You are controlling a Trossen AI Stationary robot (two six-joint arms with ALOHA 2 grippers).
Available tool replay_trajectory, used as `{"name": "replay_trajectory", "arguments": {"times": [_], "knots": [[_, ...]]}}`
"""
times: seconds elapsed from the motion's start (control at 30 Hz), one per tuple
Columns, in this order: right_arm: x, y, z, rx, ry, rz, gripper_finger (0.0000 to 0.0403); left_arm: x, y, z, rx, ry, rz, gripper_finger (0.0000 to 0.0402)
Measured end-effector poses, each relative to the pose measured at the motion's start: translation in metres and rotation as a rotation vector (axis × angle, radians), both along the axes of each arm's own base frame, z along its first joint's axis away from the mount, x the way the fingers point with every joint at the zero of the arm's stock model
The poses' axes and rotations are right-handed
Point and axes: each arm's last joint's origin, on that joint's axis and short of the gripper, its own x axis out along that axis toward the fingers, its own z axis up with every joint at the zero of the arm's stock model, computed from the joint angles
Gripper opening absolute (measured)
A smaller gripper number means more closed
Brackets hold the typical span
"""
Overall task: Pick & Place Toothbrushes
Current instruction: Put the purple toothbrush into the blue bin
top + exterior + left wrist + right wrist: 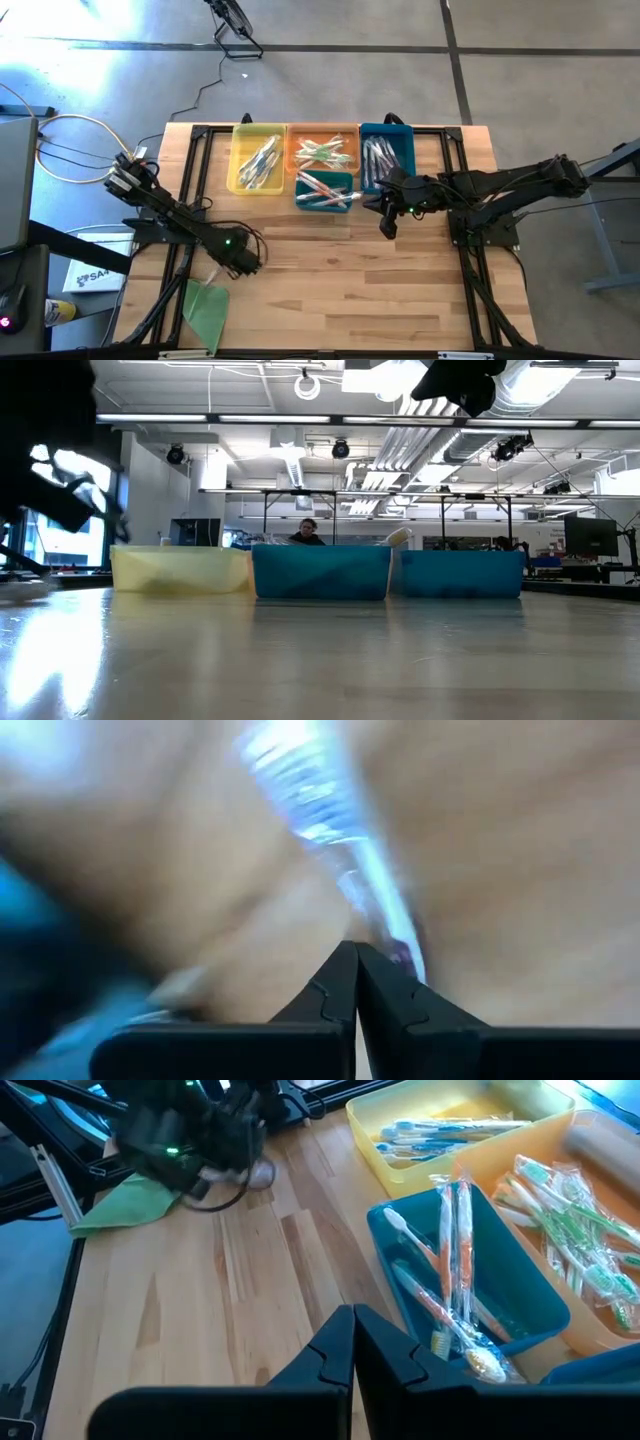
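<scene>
Nearest the front edge of the wooden counter (330,290), at about 7 o'clock, lies a flat green sheet (207,308). Just beyond it, toward 8 o'clock, the left claw (247,262) hangs low over the boards, its fingers (335,990) pressed together; in the left wrist view a clear-wrapped toothbrush (330,840) is pinched at the fingertips. Farther in, at about 2 o'clock, the right claw (387,226) is clenched with nothing between its fingers (335,1350), poised beside the small teal bin (324,190). That bin holds toothbrushes with orange and white accents (455,1270). Behind it, along the far edge from 11 to 1 o'clock, stand three larger bins: a yellow bin (258,158) with blue-handled brushes, an orange bin (323,150) with green-and-white brushes, and a blue bin (387,155) with pale wrapped brushes. In the low view the yellow (180,570) and two blue walls (320,572) line up across the counter, and a person (306,532) shows in the room beyond
</scene>
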Motion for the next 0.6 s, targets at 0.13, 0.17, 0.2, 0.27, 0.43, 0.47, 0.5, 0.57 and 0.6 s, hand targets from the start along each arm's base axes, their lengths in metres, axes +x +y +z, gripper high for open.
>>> {"name": "replay_trajectory", "arguments": {"times": [0.13, 0.17, 0.2, 0.27, 0.43, 0.47, 0.5, 0.57, 0.6], "knots": [[0.0, 0.0, 0.0, -0.02, 0.002, 0.013, 0.0002, 0.023, -0.013, 0.014, -0.074, -0.16, -0.012, 0.0], [0.0, 0.0, 0.0, -0.022, 0.003, 0.014, 0.0002, 0.028, -0.015, 0.017, -0.083, -0.209, -0.024, 0.0], [0.0, 0.0, 0.0, -0.022, 0.003, 0.014, 0.0002, 0.035, -0.018, 0.02, -0.097, -0.271, -0.031, 0.0], [0.0, -0.001, 0.0, -0.027, 0.003, 0.013, 0.0002, 0.05, -0.025, 0.028, -0.11, -0.41, -0.054, 0.0], [0.0, -0.002, 0.0, -0.044, 0.005, 0.02, 0.0002, 0.07, -0.031, 0.046, -0.057, -0.617, -0.119, 0.0], [0.0, -0.002, 0.0, -0.047, 0.006, 0.022, 0.0002, 0.071, -0.031, 0.049, -0.034, -0.625, -0.132, 0.0], [0.0, -0.002, 0.0, -0.052, 0.006, 0.026, 0.0002, 0.071, -0.031, 0.052, -0.009, -0.621, -0.157, 0.0], [0.0, -0.002, 0.0, -0.059, 0.008, 0.033, 0.0002, 0.072, -0.031, 0.059, 0.014, -0.595, -0.24, 0.0], [0.0, -0.001, 0.0, -0.057, 0.009, 0.045, 0.0002, 0.072, -0.031, 0.063, 0.015, -0.578, -0.301, 0.0]]}}
